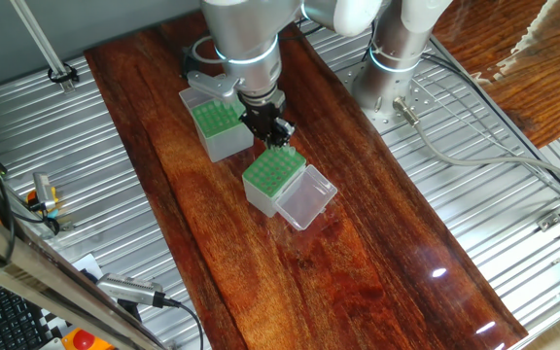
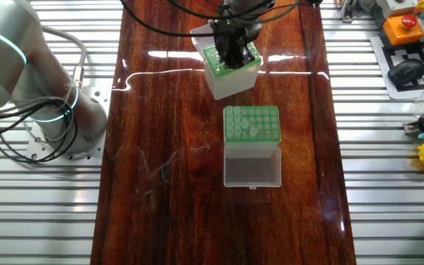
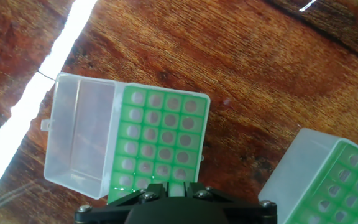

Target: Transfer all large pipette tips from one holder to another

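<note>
The whitish holder point(image 1: 265, 180) with the green rack top stands mid-table, its clear lid point(image 1: 308, 200) folded open beside it. In the other fixed view a few pale large pipette tips point(image 2: 253, 132) show in its rack point(image 2: 251, 124). The grey-sided, taller box point(image 1: 219, 128) stands just behind it. My gripper point(image 1: 276, 131) hangs raised between the two boxes, over the far edge of the whitish holder. In the hand view the fingers point(image 3: 157, 190) are close together with a pale strip, seemingly a tip, pinched between them at the gripper point(image 3: 176, 186). The grey box point(image 3: 328, 183) lies at the lower right.
The boxes stand on a dark wooden board point(image 1: 358, 262) flanked by ribbed metal table surface point(image 1: 86, 185). The arm's base point(image 1: 397, 68) is at the back right. Cables and a keyboard point(image 1: 8, 316) lie at the left front.
</note>
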`<state>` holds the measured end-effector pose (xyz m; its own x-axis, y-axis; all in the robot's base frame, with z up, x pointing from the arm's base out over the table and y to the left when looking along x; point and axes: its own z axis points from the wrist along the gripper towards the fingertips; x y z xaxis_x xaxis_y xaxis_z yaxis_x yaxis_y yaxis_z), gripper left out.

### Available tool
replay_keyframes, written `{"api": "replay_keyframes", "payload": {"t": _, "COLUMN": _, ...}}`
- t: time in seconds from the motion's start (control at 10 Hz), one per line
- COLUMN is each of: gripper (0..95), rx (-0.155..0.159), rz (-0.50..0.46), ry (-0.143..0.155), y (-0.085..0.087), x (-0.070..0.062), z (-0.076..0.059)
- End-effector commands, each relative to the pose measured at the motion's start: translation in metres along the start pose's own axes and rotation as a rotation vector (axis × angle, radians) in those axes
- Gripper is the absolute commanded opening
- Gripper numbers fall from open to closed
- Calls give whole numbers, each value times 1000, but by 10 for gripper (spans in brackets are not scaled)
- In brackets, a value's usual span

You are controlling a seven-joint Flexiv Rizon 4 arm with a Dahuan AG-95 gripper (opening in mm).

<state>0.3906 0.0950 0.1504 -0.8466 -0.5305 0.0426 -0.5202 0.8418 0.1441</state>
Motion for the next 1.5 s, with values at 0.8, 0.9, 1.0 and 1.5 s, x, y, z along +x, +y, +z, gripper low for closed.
{"api": "replay_keyframes", "payload": {"t": 0.8, "gripper": 0, "rx": 4, "rz": 1, "ry": 3, "y": -1, "x": 2, "z": -6}}
{"api": "replay_keyframes", "payload": {"t": 0.9, "gripper": 0, "rx": 8, "rz": -6, "ry": 5, "y": -1, "x": 2, "z": -6}}
{"api": "replay_keyframes", "payload": {"t": 1.0, "gripper": 0, "rx": 9, "rz": -9, "ry": 5, "y": -1, "x": 2, "z": -6}}
{"api": "replay_keyframes", "payload": {"t": 1.5, "gripper": 0, "rx": 27, "rz": -18, "ry": -5, "y": -1, "x": 2, "z": -6}}
